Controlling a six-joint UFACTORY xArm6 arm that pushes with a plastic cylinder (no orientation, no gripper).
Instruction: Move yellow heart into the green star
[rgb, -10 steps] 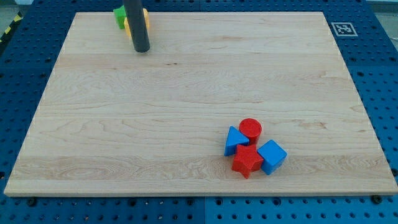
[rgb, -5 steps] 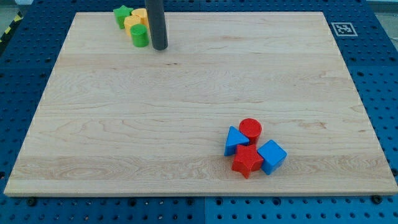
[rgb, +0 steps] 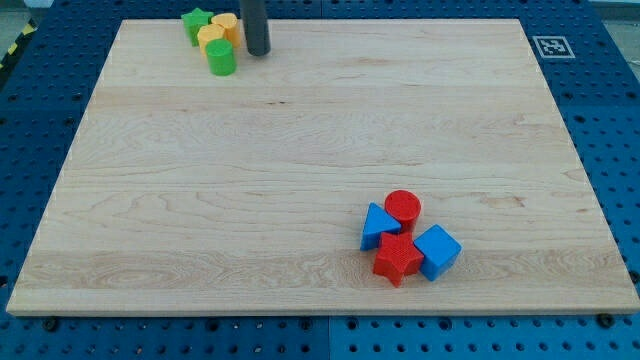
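A green star lies at the top left edge of the wooden board. Two yellow blocks touch it: one just below and right of the star, the other to its right. The right-hand one is the heart. A green cylinder sits just below them. My tip rests on the board just right of this cluster, close to the right-hand yellow block and apart from the green cylinder.
A second cluster lies at the lower right: a red cylinder, a blue triangle, a red star and a blue cube. A black-and-white marker sits at the board's top right corner.
My tip has moved to the view's right and then towards the view's top, along the right side of the cluster. The yellow blocks and green cylinder now show beside it.
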